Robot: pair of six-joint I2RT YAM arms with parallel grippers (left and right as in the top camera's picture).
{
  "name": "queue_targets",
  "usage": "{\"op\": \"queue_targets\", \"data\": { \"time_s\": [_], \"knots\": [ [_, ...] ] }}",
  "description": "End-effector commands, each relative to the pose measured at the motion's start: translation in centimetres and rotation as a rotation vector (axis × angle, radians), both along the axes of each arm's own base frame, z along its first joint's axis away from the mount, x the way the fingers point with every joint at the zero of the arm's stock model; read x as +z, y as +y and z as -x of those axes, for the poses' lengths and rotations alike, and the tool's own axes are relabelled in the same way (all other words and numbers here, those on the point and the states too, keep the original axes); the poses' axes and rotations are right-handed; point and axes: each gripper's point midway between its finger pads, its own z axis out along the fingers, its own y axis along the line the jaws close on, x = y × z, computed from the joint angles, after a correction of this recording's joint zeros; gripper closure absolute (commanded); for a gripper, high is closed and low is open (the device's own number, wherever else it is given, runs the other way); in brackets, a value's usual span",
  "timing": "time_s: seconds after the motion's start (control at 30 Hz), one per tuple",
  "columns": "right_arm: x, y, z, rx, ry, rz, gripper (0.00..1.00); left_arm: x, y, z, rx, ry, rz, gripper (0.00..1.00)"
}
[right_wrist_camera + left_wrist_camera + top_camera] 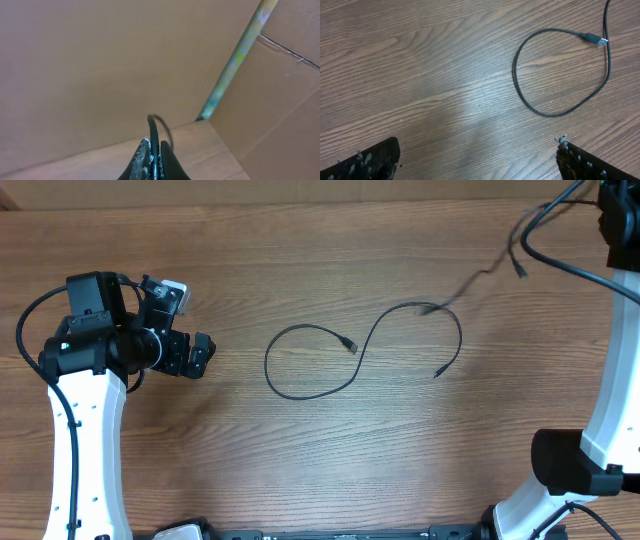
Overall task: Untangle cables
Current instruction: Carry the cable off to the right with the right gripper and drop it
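- Cables (pixel 300 397): two thin black ones show, a flat cable (pixel 514 75) and a raised cable (pixel 480 275).
- The flat cable lies on the table (pixel 230 470), ahead of the left gripper (pixel 205 355) and apart from it, touching neither finger.
- It curls in a loop nearest that gripper, then sweeps away in a second, open bend towards the right arm's side.
- Its plug (pixel 597 41) rests at the far side of the loop, just beside the cord that runs past it.
- Left gripper (pixel 477 145): fingers (pixel 370 160) spread wide, high over bare wood, holding nothing.
- Right gripper (pixel 155 150): fingers pressed together on the raised cable (pixel 151 125), which arches up out of the tips in a small hoop.
- This gripper is lifted, its camera facing a cardboard wall (pixel 90 65) with only a strip of table below.
- From overhead the raised cable is a blurred line slanting down from the right arm's corner to the far bend of the flat cable.
- Whether the two cords touch where they meet cannot be told.
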Motion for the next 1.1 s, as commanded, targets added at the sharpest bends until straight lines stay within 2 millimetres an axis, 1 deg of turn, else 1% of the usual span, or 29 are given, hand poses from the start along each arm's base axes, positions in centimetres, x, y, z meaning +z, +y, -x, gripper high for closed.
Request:
{"op": "queue_targets", "data": {
  "time_s": [0.0, 0.2, 0.37, 0.57, 0.7, 0.83, 0.9, 1.07],
  "knots": [
    [0.6, -0.7, 0.2, -0.01, 0.0, 0.046, 0.96, 0.1, -0.1, -0.2, -0.014, -0.008, 0.009, 0.0],
    [1.3, -1.7, 0.3, -0.035, -0.022, 0.068, 0.96, 0.1, -0.1, -0.2, -0.014, -0.008, 0.009, 0.0],
    [2.0, -3.2, 0.8, -0.11, -0.044, 0.091, 0.96, 0.1, -0.1, -0.2, -0.014, -0.008, 0.009, 0.0],
    [3.5, -5.3, 1.5, -0.198, -0.076, 0.15, 0.96, 0.1, -0.1, -0.2, -0.014, -0.008, 0.009, 0.0],
    [4.3, -6.1, 2.0, -0.26, -0.106, 0.162, 0.96, 0.1, -0.1, -0.2, -0.014, -0.008, 0.009, 0.0],
    [4.5, -6.9, 2.3, -0.283, -0.117, 0.158, 0.96, 0.1, -0.1, -0.2, -0.014, -0.008, 0.009, 0.0],
    [4.5, -7.8, 2.5, -0.306, -0.122, 0.151, 0.96, 0.1, -0.1, -0.2, -0.014, -0.008, 0.009, 0.0],
    [4.1, -12.0, 4.1, -0.397, -0.14, 0.1, 0.96, 0.1, -0.1, -0.2, -0.014, -0.008, 0.009, 0.0]
  ]
}}
